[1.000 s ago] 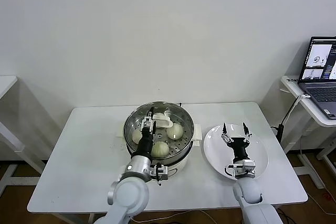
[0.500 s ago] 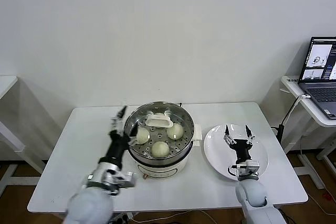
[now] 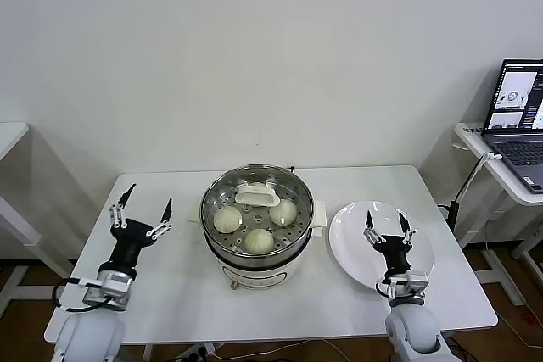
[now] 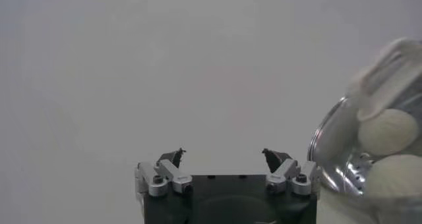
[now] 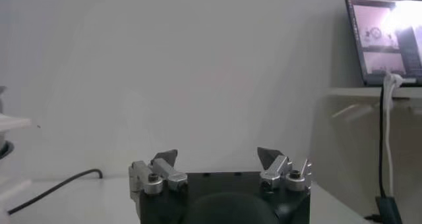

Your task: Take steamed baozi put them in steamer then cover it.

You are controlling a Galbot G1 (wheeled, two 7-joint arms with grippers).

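Your left gripper (image 3: 142, 214) is spread wide, holding nothing, over bare table (image 3: 170, 286). The steamer (image 3: 257, 218) sits well off to its right, cover (image 3: 256, 197) on, three steamed baozi (image 3: 226, 219) visible inside. Your right gripper (image 3: 389, 231) is also wide apart and empty, over the white plate (image 3: 356, 252); the steamer is to its left.

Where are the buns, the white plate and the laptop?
buns (image 3: 259, 240): head view, top of the nearest one in the steamer.
white plate (image 3: 349, 235): head view, bare left part.
laptop (image 3: 516, 97): head view, its lit screen.
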